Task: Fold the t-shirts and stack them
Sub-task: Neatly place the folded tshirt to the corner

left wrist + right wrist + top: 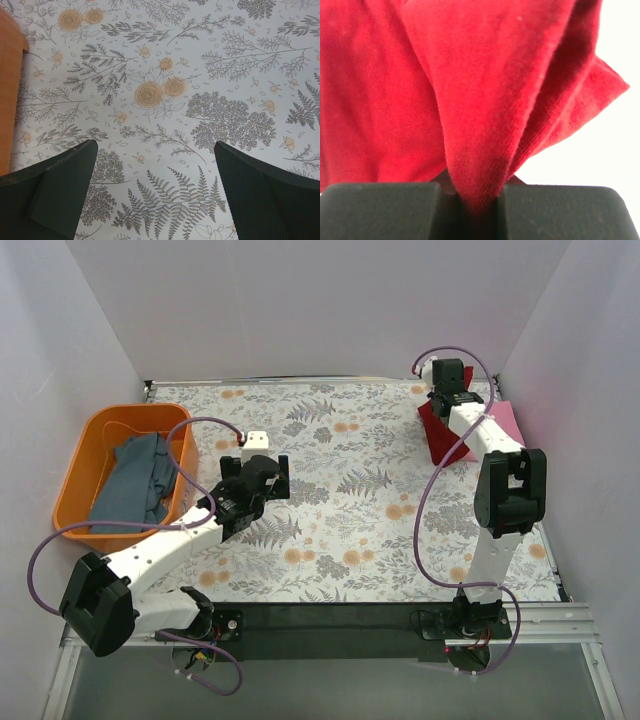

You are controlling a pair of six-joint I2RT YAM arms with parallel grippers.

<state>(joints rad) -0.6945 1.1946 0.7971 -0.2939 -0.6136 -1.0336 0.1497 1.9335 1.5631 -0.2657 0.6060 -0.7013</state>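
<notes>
The dark red t-shirt (pixel 443 436) hangs bunched at the far right of the table, under my right arm. My right gripper (pixel 447 390) is shut on a fold of it; the right wrist view shows red cloth (pixel 470 100) pinched between the fingers (pixel 380 210). The pink t-shirt (pixel 504 421) lies folded beneath and to the right of the red one. The grey-blue t-shirt (pixel 135 480) lies crumpled in the orange basket. My left gripper (pixel 262 480) is open and empty above the floral tablecloth (pixel 160 100), to the right of the basket.
The orange plastic basket (pixel 80 465) stands at the left edge; its corner shows in the left wrist view (pixel 10 75). White walls close in the table at left, back and right. Purple cables loop off both arms.
</notes>
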